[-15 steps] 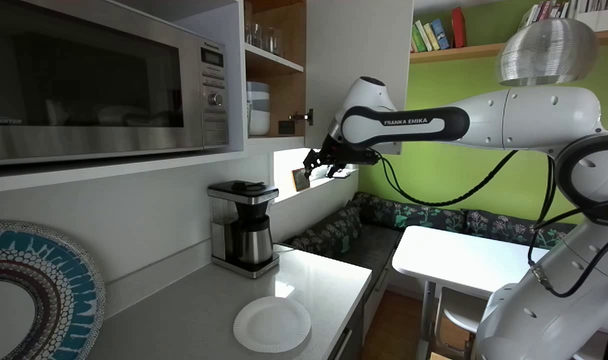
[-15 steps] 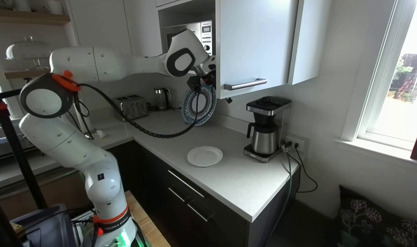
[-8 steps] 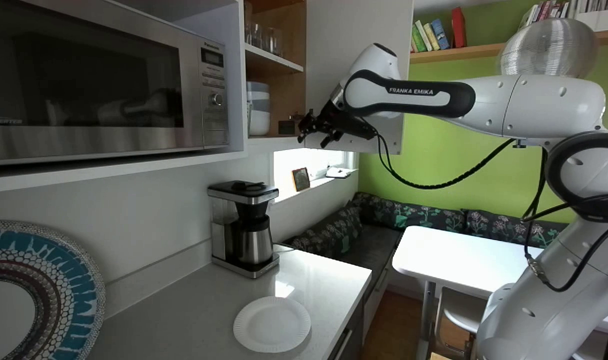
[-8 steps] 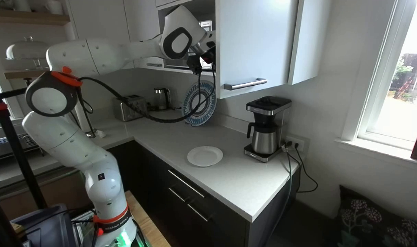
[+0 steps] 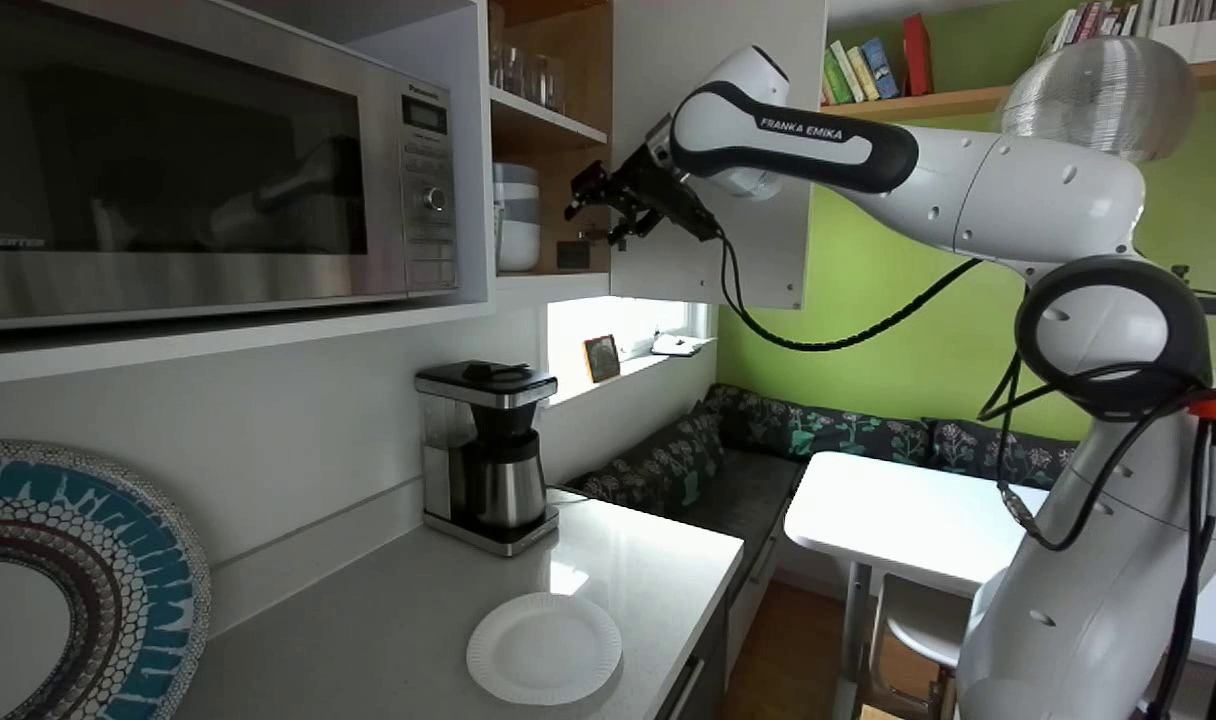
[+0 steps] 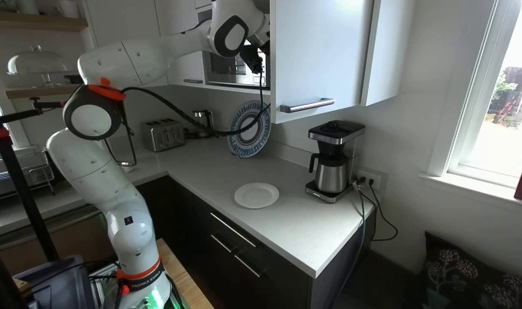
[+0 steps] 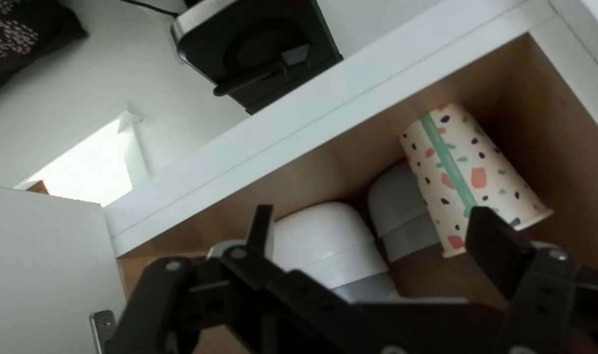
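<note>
Wrist view: poised with the gripper [image 7: 373, 219] spread wide, holding nothing, facing a terrazzo-print paper cup [image 7: 468, 172], grey bowl [image 7: 396, 211] and white bowl [image 7: 328, 236] inside the open wall cabinet [image 7: 299, 125]. Probably at the approach step; seems to call for a straight entry. Must clear the front edge [image 7: 205, 174]; roomiest toward the sidewall [image 7: 550, 108], tight around the grey bowl, far from the coffee maker [image 7: 274, 49].

Well below the gripper [image 7: 372, 212], a white plate [image 5: 544, 650] lies on the pale counter [image 6: 304, 240], and a coffee maker [image 5: 488, 460] stands there too. To the gripper's side, roughly level with it, is a microwave [image 5: 218, 160]; lower, a patterned platter [image 5: 118, 560] stands on edge. Farther from the gripper are a white table [image 5: 898, 510], flowered cushions [image 5: 858, 435] and, higher up, books [image 5: 858, 72]
</note>
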